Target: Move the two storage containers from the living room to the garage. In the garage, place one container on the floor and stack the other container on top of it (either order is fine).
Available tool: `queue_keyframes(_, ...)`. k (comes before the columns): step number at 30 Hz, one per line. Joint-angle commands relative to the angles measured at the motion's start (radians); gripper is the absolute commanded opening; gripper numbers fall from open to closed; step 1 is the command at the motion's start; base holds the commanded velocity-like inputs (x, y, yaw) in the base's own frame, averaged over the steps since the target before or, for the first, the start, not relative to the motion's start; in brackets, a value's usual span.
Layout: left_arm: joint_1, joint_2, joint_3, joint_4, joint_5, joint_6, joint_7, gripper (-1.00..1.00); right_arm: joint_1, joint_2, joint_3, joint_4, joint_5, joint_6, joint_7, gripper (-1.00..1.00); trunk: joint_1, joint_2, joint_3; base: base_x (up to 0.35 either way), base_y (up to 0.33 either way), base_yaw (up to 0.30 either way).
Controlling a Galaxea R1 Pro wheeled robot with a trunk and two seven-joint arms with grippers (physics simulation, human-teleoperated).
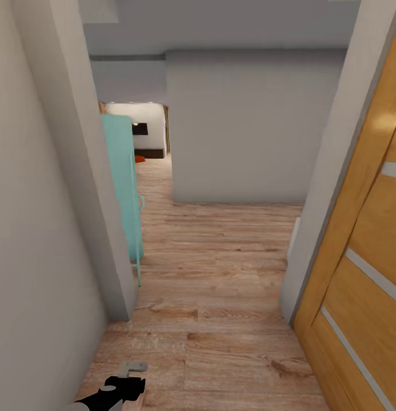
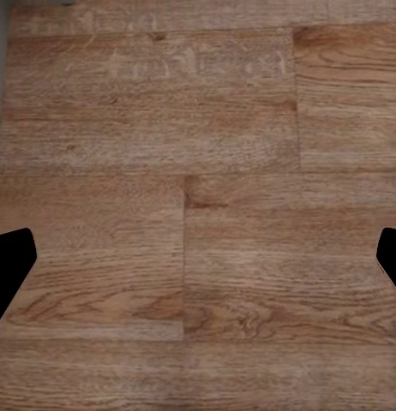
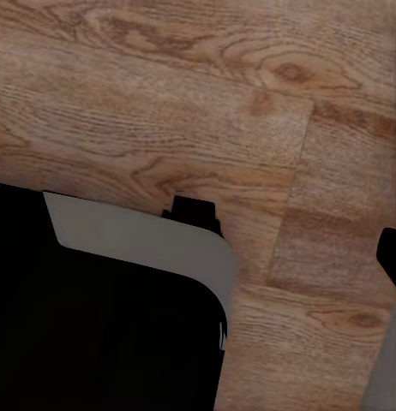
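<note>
I look from the head camera down a narrow hallway with a light wood-plank floor (image 1: 220, 285). A wooden door (image 1: 363, 257) stands open against the right wall. Taking this door as my landmark, a teal folded ironing board stands across the corridor from it, a little further on, against the grey wall (image 1: 66, 171).

Far past the door, through an opening beyond the teal ironing board, I see a bright room with a dark low cabinet (image 1: 148, 153). On the floor just before it lies a small red-orange shape (image 1: 139, 159), perhaps one storage container, but it is too small to be sure.

The left gripper (image 1: 128, 379) hangs low near the floor, on the side away from the door. In the left wrist view its fingertips (image 2: 9, 265) are spread wide with only planks between them. For the right gripper, one dark fingertip (image 3: 391, 257) shows, so I cannot tell its state.
</note>
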Motion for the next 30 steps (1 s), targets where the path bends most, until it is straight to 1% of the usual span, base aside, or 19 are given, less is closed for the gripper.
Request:
queue_keyframes(1,-0.002,0.0,-0.004,0.005,-0.001,-0.008,0.005,1.0,-0.001,0.0,0.001,0.001,0.006,-0.003,0.0,1.0,0.001,0.0,-0.001,0.338,-0.073,0.0)
queue_keyframes(22,0.001,0.003,-0.004,0.005,-0.001,-0.008,0.005,1.0,-0.001,0.0,0.001,0.001,0.009,-0.002,0.0,1.0,0.001,0.0,-0.001,0.338,-0.073,0.0)
queue_keyframes(30,0.001,0.003,-0.004,0.005,-0.001,-0.008,0.005,1.0,-0.001,-0.002,0.002,0.001,0.012,-0.001,0.0,1.0,0.001,0.0,-0.001,0.338,-0.014,0.0)
